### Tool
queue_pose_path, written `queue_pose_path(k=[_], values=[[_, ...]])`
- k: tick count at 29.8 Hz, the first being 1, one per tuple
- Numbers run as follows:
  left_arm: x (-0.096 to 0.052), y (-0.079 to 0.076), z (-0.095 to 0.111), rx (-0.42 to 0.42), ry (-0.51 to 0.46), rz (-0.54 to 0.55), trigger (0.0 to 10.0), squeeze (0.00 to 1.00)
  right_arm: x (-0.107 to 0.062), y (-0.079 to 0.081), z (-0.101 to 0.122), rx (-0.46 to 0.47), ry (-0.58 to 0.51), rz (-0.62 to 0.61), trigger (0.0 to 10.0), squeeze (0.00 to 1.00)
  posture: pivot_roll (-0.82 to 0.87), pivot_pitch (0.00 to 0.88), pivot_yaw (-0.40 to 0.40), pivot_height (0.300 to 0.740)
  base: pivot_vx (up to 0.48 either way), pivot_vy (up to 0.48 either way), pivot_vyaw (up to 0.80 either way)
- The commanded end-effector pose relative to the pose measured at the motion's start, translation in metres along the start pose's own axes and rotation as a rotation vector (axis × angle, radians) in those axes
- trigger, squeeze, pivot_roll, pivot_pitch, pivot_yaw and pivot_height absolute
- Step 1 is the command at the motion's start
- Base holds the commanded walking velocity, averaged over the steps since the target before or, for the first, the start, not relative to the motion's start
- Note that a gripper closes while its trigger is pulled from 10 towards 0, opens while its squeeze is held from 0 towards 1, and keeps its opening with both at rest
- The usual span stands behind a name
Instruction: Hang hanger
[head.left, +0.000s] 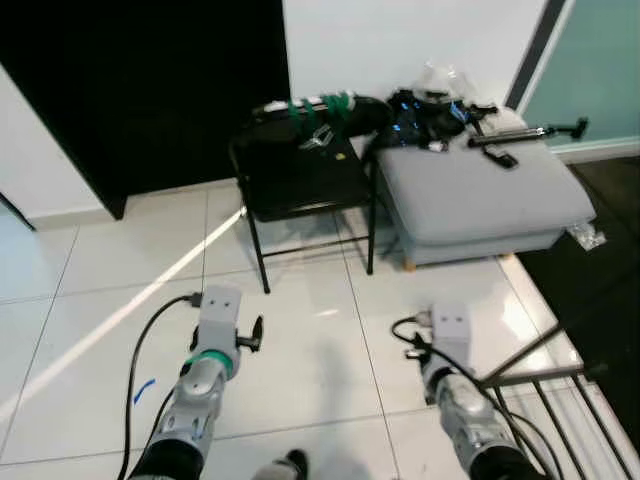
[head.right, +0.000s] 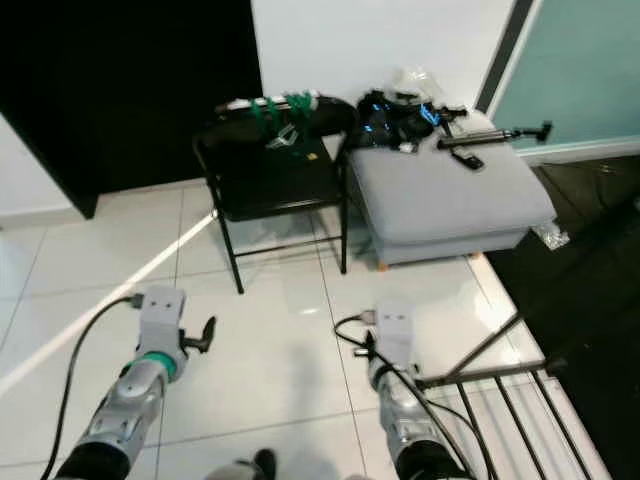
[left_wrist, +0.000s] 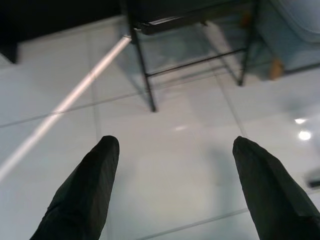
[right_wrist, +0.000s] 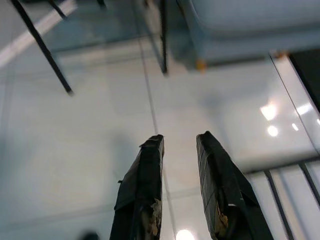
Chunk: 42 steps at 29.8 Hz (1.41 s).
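Note:
Green hangers (head.left: 322, 106) lie in a bundle on top of the black folding chair (head.left: 300, 185) by the far wall, a metal hook (head.left: 322, 136) hanging from them. A dark wire drying rack (head.left: 560, 395) stands at my lower right, beside my right arm (head.left: 455, 385). My left gripper (left_wrist: 175, 142) hovers over the white floor tiles, short of the chair's legs (left_wrist: 145, 65), open wide and empty. Held low over the tiles near the rack's bars (right_wrist: 300, 175), my right gripper (right_wrist: 180, 137) has a narrow gap between its fingers and nothing in it.
A grey ottoman (head.left: 480, 190) stands right of the chair, with black gear and a long black stick (head.left: 525, 133) on top. A dark opening (head.left: 140, 90) fills the far left. A dark mat (head.left: 600, 270) lies right of the ottoman. Open white tile floor (head.left: 310, 330) separates me from the chair.

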<state>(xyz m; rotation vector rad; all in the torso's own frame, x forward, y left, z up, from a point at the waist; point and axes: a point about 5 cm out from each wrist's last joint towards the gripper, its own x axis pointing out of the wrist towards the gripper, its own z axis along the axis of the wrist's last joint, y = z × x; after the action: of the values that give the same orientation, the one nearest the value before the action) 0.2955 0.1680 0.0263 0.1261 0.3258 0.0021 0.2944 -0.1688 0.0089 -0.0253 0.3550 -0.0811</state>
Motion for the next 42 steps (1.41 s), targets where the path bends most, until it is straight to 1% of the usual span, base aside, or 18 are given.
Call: queue_pose_path(k=[1, 6, 7, 11, 15, 19, 20, 23, 27, 36, 41, 42], values=[[-0.001, 0.002, -0.003, -0.023, 0.005, 0.019, 10.0, 0.0, -0.003, 0.001, -0.009, -0.005, 0.028, -0.001, 10.0, 0.0, -0.02, 0.046, 0.066, 0.74, 0.0, 0.0, 0.8], [0.0, 0.001, -0.001, -0.03, -0.002, 0.021, 10.0, 0.0, -0.002, 0.0, -0.007, -0.001, 0.024, -0.009, 10.0, 0.0, -0.01, 0.046, 0.056, 0.74, 0.0, 0.0, 0.8], [0.002, -0.002, 0.001, -0.039, -0.018, 0.011, 10.0, 0.0, -0.002, -0.001, -0.006, -0.005, 0.015, -0.013, 10.0, 0.0, -0.02, 0.045, 0.052, 0.74, 0.0, 0.0, 0.8], [0.002, -0.004, 0.001, -0.05, -0.019, 0.008, 10.0, 0.0, -0.001, -0.002, -0.003, -0.018, -0.003, -0.015, 10.0, 0.0, -0.02, 0.049, 0.048, 0.74, 0.0, 0.0, 0.8], [0.002, -0.009, 0.002, -0.044, -0.028, -0.004, 10.0, 0.0, 0.001, -0.006, 0.002, -0.026, -0.02, -0.018, 10.0, 0.0, -0.01, 0.047, 0.025, 0.74, 0.0, 0.0, 0.8], [0.002, -0.008, 0.004, -0.047, -0.044, 0.002, 10.0, 0.0, 0.001, -0.007, 0.001, -0.04, -0.016, -0.014, 10.0, 0.0, -0.02, 0.044, 0.028, 0.74, 0.0, 0.0, 0.8], [0.003, -0.006, 0.004, -0.049, -0.039, 0.007, 10.0, 0.0, 0.001, -0.006, 0.001, -0.043, -0.018, -0.013, 10.0, 0.0, -0.03, 0.047, 0.042, 0.74, 0.0, 0.0, 0.8], [0.003, -0.003, 0.003, -0.045, -0.03, 0.009, 10.0, 0.0, 0.001, -0.004, 0.002, -0.047, -0.026, -0.012, 10.0, 0.0, -0.04, 0.046, 0.05, 0.74, 0.0, 0.0, 0.8], [0.004, -0.006, 0.002, -0.036, -0.023, -0.003, 10.0, 0.0, 0.001, -0.005, 0.003, -0.046, -0.034, -0.02, 10.0, 0.0, -0.05, 0.049, 0.055, 0.74, 0.0, 0.0, 0.8], [0.006, -0.014, 0.002, -0.05, -0.015, -0.002, 10.0, 0.0, 0.0, -0.004, 0.004, -0.083, -0.047, 0.002, 10.0, 0.0, -0.07, 0.058, 0.025, 0.74, 0.0, 0.0, 0.8], [0.005, -0.015, 0.002, -0.05, -0.016, -0.003, 10.0, 0.0, 0.001, -0.005, 0.006, -0.093, -0.052, 0.009, 10.0, 0.0, -0.07, 0.056, 0.022, 0.74, 0.0, 0.0, 0.8], [0.005, -0.014, 0.003, -0.063, -0.017, -0.001, 10.0, 0.0, 0.002, -0.006, 0.007, -0.094, -0.055, 0.009, 10.0, 0.0, -0.07, 0.057, 0.021, 0.74, 0.0, 0.0, 0.8]])
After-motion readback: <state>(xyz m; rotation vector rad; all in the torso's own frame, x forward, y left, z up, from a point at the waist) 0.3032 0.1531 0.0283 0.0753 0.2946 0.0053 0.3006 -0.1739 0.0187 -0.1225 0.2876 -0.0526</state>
